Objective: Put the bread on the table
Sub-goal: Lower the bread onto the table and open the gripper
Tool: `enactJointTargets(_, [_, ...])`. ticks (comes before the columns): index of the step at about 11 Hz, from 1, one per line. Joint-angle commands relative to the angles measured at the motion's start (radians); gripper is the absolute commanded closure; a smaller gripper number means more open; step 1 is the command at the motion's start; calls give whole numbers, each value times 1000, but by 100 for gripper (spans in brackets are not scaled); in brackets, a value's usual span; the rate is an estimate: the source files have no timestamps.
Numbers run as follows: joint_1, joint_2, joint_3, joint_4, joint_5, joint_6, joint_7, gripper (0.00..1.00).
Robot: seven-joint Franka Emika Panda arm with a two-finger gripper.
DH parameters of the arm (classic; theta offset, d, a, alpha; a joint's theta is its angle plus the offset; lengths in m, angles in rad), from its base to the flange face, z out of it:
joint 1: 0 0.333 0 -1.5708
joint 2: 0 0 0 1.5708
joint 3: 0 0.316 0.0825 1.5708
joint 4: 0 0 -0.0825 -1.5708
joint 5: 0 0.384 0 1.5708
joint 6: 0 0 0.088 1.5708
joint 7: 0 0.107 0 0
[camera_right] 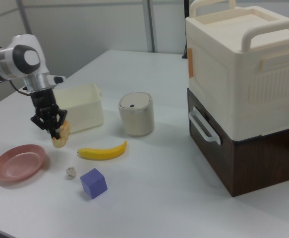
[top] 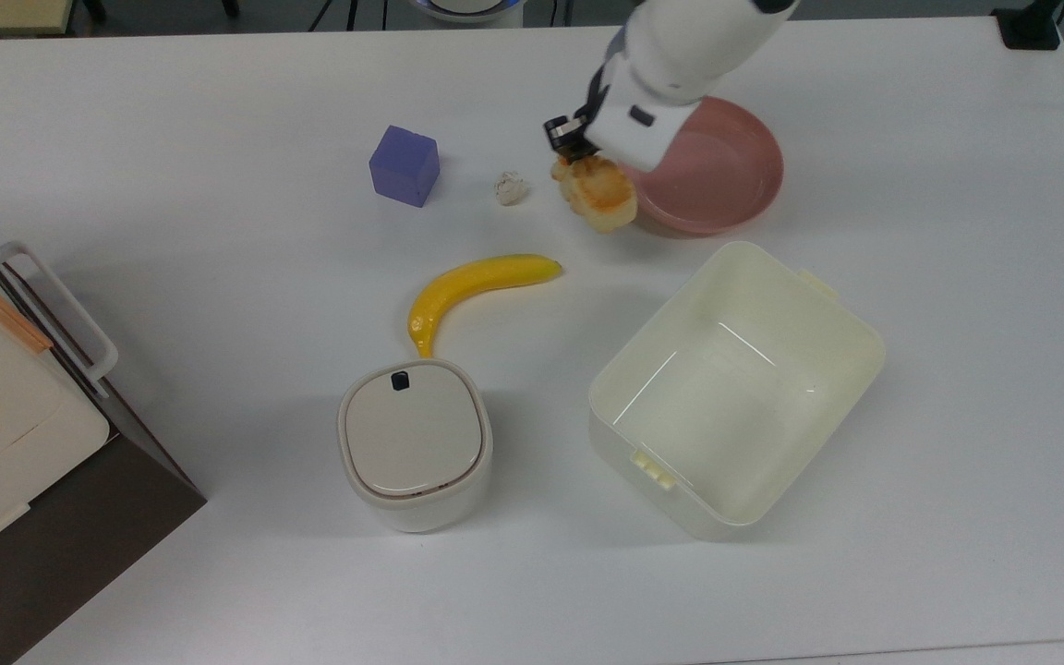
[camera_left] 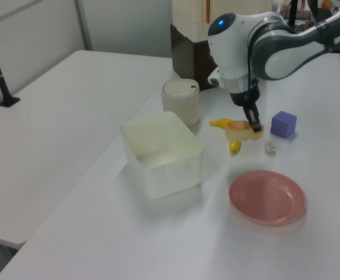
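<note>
Your fingers [top: 572, 155] are closed on the bread [top: 598, 193], clear of the pink plate [top: 726, 180]. You have yet to lower it to the surface [top: 218, 120] below them and let go.

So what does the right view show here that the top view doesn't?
The right view alone takes in most of the cream case on its dark brown cabinet, with handles and front face. The top view alone looks straight down into the open bin, bare inside. Both show the gripper holding the bread off the pink plate, near the banana, purple cube and lidded pot.
</note>
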Motion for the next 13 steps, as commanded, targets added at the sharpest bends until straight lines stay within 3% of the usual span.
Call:
enactJointTargets(1, [-31, 33, -3, 49, 16, 6, -13, 100])
enactJointTargets(2, [-31, 42, -3, 52, 16, 6, -12, 100])
enactJointTargets(3, [-31, 43, -2, 52, 17, 6, -6, 75])
enactJointTargets(4, [-28, 44, -2, 52, 16, 6, -1, 1])
enactJointTargets(7, [-34, 40, -3, 90, 28, 0, 22, 0])
enactJointTargets(9, [-76, 28, -6, 140, 26, -3, 75, 0])
enactJointTargets(13, [-134, -65, -75, 163, 33, -12, 74, 0])
